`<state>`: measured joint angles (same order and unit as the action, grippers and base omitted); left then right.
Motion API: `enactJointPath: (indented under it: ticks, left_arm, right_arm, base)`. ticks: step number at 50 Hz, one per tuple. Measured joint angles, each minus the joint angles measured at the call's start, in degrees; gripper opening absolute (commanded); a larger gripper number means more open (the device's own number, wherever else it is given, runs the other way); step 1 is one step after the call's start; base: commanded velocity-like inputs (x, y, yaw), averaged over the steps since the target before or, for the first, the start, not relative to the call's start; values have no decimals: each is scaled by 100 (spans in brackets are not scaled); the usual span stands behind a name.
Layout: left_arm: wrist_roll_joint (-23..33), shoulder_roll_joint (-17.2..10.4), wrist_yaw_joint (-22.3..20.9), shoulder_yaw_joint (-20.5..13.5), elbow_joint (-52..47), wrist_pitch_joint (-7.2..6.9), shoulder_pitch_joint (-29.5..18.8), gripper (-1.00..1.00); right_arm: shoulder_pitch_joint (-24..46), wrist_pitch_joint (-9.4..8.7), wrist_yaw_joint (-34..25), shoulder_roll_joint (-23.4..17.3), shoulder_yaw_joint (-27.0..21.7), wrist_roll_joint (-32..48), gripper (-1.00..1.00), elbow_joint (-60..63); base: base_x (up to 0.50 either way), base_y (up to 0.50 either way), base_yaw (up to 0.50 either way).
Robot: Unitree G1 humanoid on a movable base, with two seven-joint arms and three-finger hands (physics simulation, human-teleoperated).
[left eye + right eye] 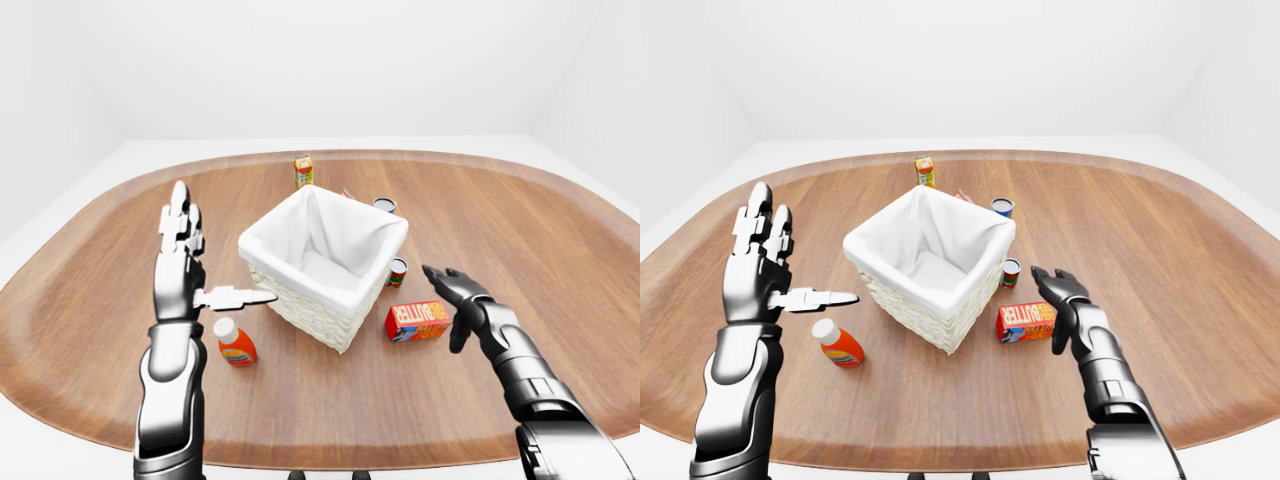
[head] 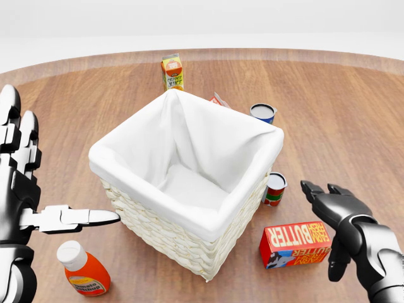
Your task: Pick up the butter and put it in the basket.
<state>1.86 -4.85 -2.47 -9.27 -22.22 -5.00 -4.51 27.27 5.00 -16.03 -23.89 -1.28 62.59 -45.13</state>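
The butter (image 2: 295,243) is a red and orange box lying on its side on the wooden table, just right of the basket in the head view. The basket (image 2: 189,237) is a woven square one with a white cloth liner, and nothing shows inside it. My right hand (image 2: 331,218) is open, its fingers spread just right of the butter and slightly above it, not touching. My left hand (image 2: 28,183) is open and raised upright at the left, with the thumb pointing toward the basket.
An orange bottle with a white cap (image 2: 83,270) lies below my left hand. A small red can (image 2: 274,189) stands between basket and butter. A blue-rimmed can (image 2: 262,113) and an orange juice carton (image 2: 172,71) stand beyond the basket. The rectangular table's edge (image 1: 330,455) is near.
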Motion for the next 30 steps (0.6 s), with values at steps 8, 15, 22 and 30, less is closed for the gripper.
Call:
enactJointPath:
  ticks: [8, 15, 22, 30]
  left_arm:
    - [7, 6, 0, 8, 18, 0, 10, 100]
    - [9, 11, 2, 14, 36, 0, 19, 100]
    - [7, 14, 4, 16, 51, 0, 21, 100]
    - [0, 11, 3, 13, 68, 0, 19, 100]
  right_arm:
    - [321, 0, 479, 44, 243, 479, 100, -701]
    - [573, 0, 838, 109, 434, 831, 100, -1214]
    - [811, 0, 1076, 206, 557, 1042, 100, -1665]
    - [963, 0, 1228, 318, 664, 1115, 100, -2098]
  base:
    - [0, 0, 0]
    - [0, 0, 0]
    - [0, 0, 0]
    - [0, 0, 0]
